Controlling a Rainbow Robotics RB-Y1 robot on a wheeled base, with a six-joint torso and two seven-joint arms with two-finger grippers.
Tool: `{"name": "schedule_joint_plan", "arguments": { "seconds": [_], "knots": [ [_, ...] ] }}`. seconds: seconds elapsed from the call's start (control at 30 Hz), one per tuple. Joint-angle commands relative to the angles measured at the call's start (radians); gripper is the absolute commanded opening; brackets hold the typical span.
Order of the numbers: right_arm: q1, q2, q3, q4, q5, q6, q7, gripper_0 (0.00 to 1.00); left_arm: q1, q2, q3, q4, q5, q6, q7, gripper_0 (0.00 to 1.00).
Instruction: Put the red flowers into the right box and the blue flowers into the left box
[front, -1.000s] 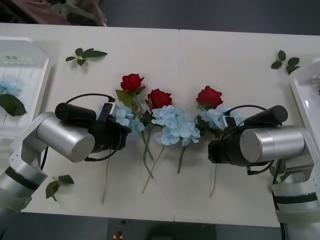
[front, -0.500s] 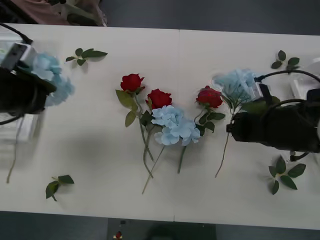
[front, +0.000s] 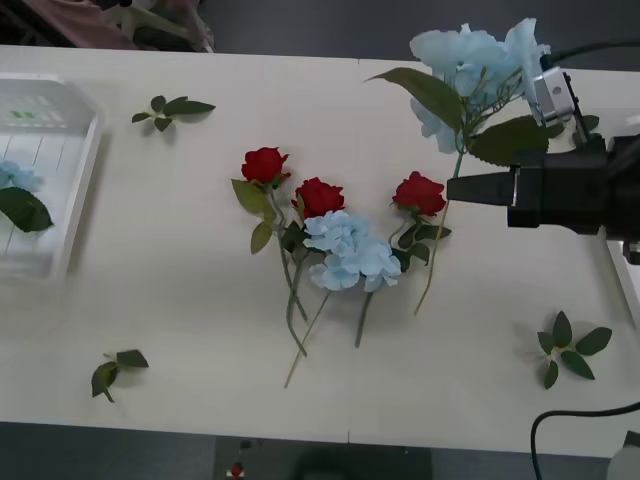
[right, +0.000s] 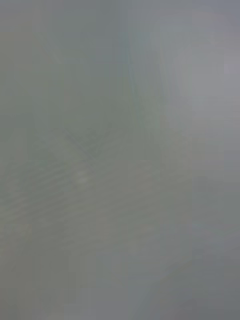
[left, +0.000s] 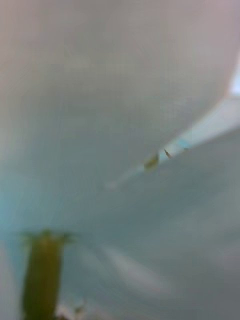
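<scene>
Front view: the right gripper (front: 462, 187), at the end of a black wrist at the right side of the desk (front: 180, 300), is closed on the stem of a blue flower (front: 470, 65) and holds it raised above the desk, the pale bloom and two large green leaves up near the far edge, the thin stem trailing down toward the middle group. Three red flowers (front: 320, 195) lie in a loose row at the centre of the desk, well apart from either box; a cluster of blue flowers (front: 348, 250) lies just in front of the middle rose, its stems pointing toward the near edge and crossing the rose stems. The left box (front: 70, 190), a white slatted tray, sits at the left edge and holds one blue bloom with a dark green leaf beside it. A narrow white strip of the right box (front: 622, 290) shows at the right edge, below the black wrist. Loose leaf sprigs (front: 172, 108) lie at the far left, the near left, the far right and the near right of the desk. Right wrist view: a uniform grey blur; nothing can be told. Left wrist view: a pale, blurred surface with a green stem-like shape (left: 42, 275) close to the lens; whether the left gripper is open or closed cannot be told.
</scene>
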Motion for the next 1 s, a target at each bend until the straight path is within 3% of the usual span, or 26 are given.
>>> {"name": "schedule_joint_plan", "arguments": {
  "seconds": [0.03,0.27,0.43,0.47,0.6,0.67,1.0],
  "knots": [
    [-0.083,-0.03,-0.004,0.047,-0.047,-0.002,0.067,0.0,-0.007,0.005,0.062,0.098,0.027,-0.029,-0.087,0.0],
    [-0.211,-0.046,0.002,0.184,-0.136,0.018,0.069,0.0,-0.005,0.004,0.08,0.242,0.035,-0.106,-0.153,0.02],
    [-0.251,-0.04,0.017,0.242,-0.185,0.02,0.071,0.0,-0.004,0.004,0.083,0.285,0.032,-0.144,-0.17,0.03],
    [-0.257,-0.035,0.029,0.245,-0.19,0.01,0.072,0.0,-0.002,0.004,0.083,0.291,0.029,-0.158,-0.174,0.1],
    [-0.261,-0.018,0.06,0.245,-0.188,-0.029,0.074,0.0,0.021,0.004,0.083,0.294,0.014,-0.224,-0.18,0.54],
    [-0.272,-0.001,0.065,0.245,-0.187,-0.045,0.075,0.0,0.041,0.004,0.085,0.294,0.014,-0.267,-0.185,0.7],
    [-0.303,0.074,0.071,0.245,-0.187,-0.066,0.092,0.0,0.052,0.005,0.095,0.283,0.063,-0.285,-0.203,0.94]
  ]
}}
